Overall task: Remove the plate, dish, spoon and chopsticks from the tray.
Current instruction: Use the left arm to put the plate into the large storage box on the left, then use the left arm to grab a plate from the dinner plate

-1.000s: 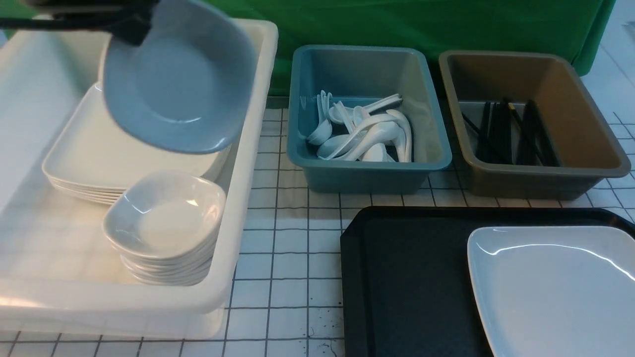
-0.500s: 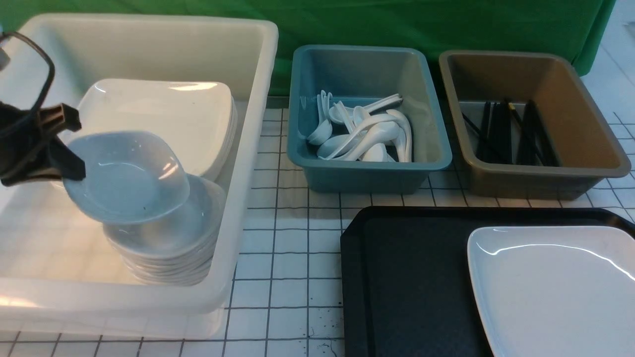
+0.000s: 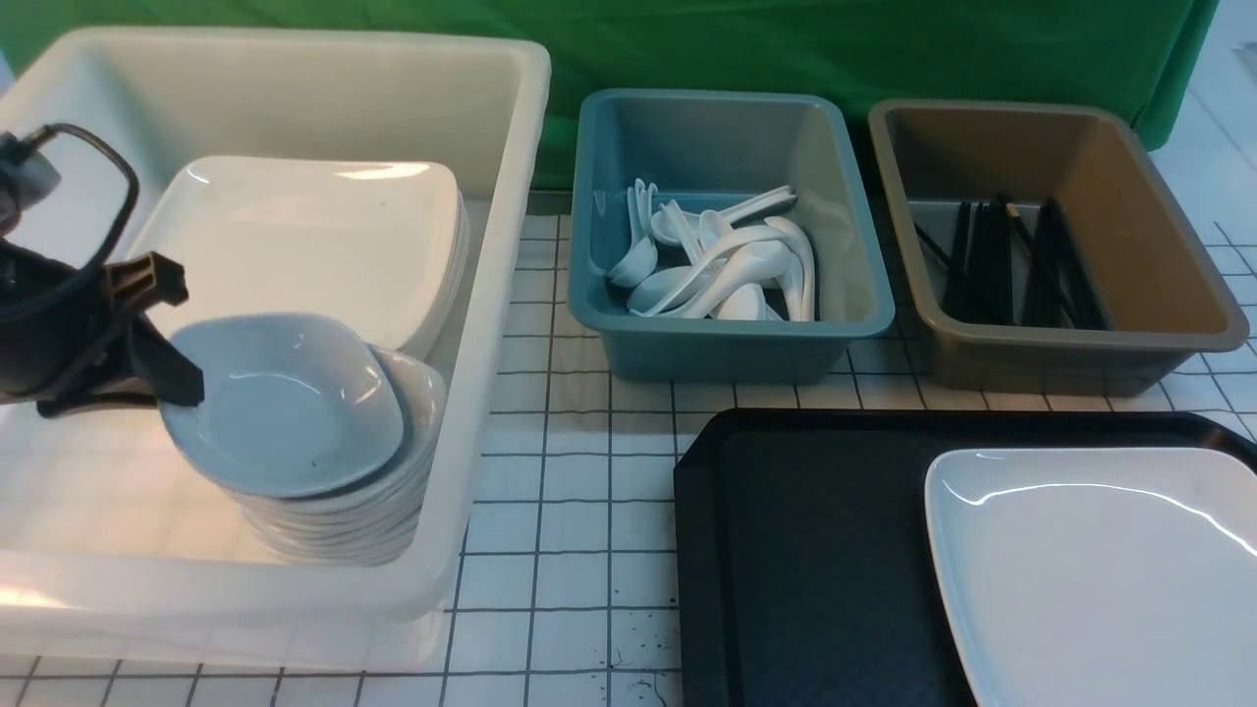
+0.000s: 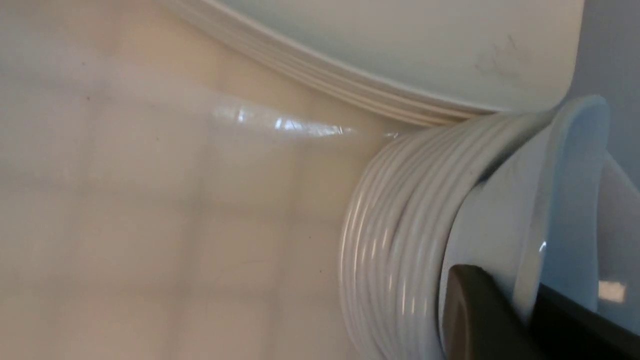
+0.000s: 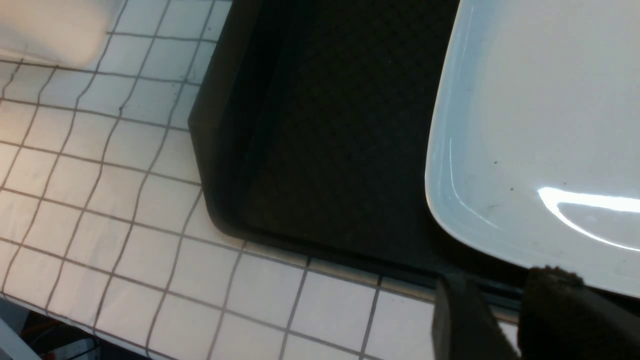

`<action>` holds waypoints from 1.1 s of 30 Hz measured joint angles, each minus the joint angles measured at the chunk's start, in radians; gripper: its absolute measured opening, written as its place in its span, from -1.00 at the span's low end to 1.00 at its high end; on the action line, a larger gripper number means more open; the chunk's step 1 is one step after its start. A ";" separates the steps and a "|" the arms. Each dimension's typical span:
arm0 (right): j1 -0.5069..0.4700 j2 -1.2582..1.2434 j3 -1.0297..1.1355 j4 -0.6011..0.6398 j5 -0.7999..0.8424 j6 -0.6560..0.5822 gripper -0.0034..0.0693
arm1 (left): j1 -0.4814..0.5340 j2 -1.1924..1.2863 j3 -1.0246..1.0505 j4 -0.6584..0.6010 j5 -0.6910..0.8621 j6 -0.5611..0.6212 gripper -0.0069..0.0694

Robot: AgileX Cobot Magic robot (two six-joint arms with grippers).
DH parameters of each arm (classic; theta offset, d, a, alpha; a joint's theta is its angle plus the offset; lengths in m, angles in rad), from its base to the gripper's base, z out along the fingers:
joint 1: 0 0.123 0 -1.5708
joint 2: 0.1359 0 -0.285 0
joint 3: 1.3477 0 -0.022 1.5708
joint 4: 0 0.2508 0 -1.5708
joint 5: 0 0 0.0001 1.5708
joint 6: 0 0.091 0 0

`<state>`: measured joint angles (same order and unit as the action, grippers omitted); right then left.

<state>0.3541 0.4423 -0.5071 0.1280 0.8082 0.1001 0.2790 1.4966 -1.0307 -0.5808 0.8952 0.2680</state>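
The small white dish [image 3: 285,403] lies tilted on top of a stack of like dishes [image 3: 334,520] inside the white tub [image 3: 491,295]. My left gripper [image 3: 182,378] is shut on the dish's left rim. In the left wrist view one finger [image 4: 470,310] lies under the dish [image 4: 500,215] and the other inside it. The large white plate [image 3: 1100,570] sits on the right part of the black tray [image 3: 805,550]. My right gripper [image 5: 505,290] stands open at the tray's [image 5: 325,150] near rim, just short of the plate's [image 5: 540,125] edge. It is out of the front view.
A pile of square plates [image 3: 304,245] fills the tub's back. Behind the tray, a blue bin [image 3: 727,344] holds several white spoons [image 3: 717,265], and a brown bin [image 3: 1061,344] holds several black chopsticks [image 3: 1002,265]. The table is white with a grid pattern [image 3: 560,491].
My left gripper has carried the dish down from high over the tub onto the stack of dishes. The right side has not changed.
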 joint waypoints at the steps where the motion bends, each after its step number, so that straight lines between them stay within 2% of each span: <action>1: 0.000 0.000 0.000 0.000 0.000 0.000 -0.25 | 0.000 0.000 0.000 0.000 0.007 0.003 -0.60; 5: 0.000 0.000 0.000 0.000 0.000 0.000 -0.25 | 0.000 0.000 0.000 0.002 0.021 0.010 -0.43; 11: 0.000 0.000 0.000 0.000 0.001 0.000 -0.25 | 0.000 -0.010 0.000 -0.010 0.069 0.013 0.01; 12: 0.000 0.000 0.000 0.000 0.001 0.000 -0.25 | 0.000 -0.011 0.000 -0.017 0.071 0.013 0.02; 14: 0.000 0.000 0.000 0.000 0.001 0.000 -0.25 | 0.000 -0.036 0.000 -0.072 0.097 0.018 0.14; 16: 0.000 0.000 0.000 0.000 0.002 0.000 -0.25 | 0.000 -0.054 0.000 -0.124 0.113 0.041 0.18; 18: 0.000 0.000 0.000 0.000 0.002 -0.001 -0.25 | 0.000 -0.100 -0.001 -0.286 0.181 0.133 0.22; 19: 0.000 0.000 0.000 0.000 0.002 -0.002 -0.25 | 0.000 -0.104 -0.002 -0.300 0.187 0.133 0.22; 20: 0.000 0.000 0.000 0.000 0.002 -0.009 -0.25 | -0.006 -0.133 -0.009 -0.403 0.242 0.182 0.20; 21: 0.000 0.000 0.000 0.000 0.000 -0.013 -0.25 | -0.016 -0.146 -0.016 -0.441 0.260 0.200 0.16; 23: 0.000 0.000 0.000 0.000 -0.007 -0.027 -0.25 | -0.064 -0.173 -0.034 -0.485 0.288 0.226 0.00; 24: 0.000 0.000 0.000 0.000 -0.014 -0.034 -0.25 | -0.123 -0.189 -0.047 -0.490 0.295 0.232 -0.14; 25: 0.000 0.000 0.000 0.000 -0.014 -0.034 -0.25 | -0.123 -0.189 -0.047 -0.489 0.295 0.232 -0.16; 28: 0.000 0.000 0.000 0.000 -0.031 -0.038 -0.25 | -0.339 -0.203 -0.058 -0.467 0.279 0.241 -0.61; 29: 0.000 0.000 0.000 0.000 -0.033 -0.038 -0.25 | -0.367 -0.203 -0.058 -0.461 0.271 0.242 -0.66; 31: 0.000 0.000 0.000 0.000 -0.048 -0.048 -0.25 | -0.554 -0.191 -0.059 -0.398 0.191 0.235 -0.80; 32: 0.000 0.000 0.000 0.000 -0.048 -0.048 -0.25 | -0.568 -0.190 -0.059 -0.392 0.184 0.230 -0.81; 33: 0.000 0.000 0.000 0.000 -0.050 -0.060 -0.25 | -0.652 -0.175 -0.060 -0.358 0.143 0.218 -0.82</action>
<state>0.3541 0.4423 -0.5071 0.1280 0.7577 0.0404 -0.3729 1.3217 -1.0907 -0.9390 1.0379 0.4856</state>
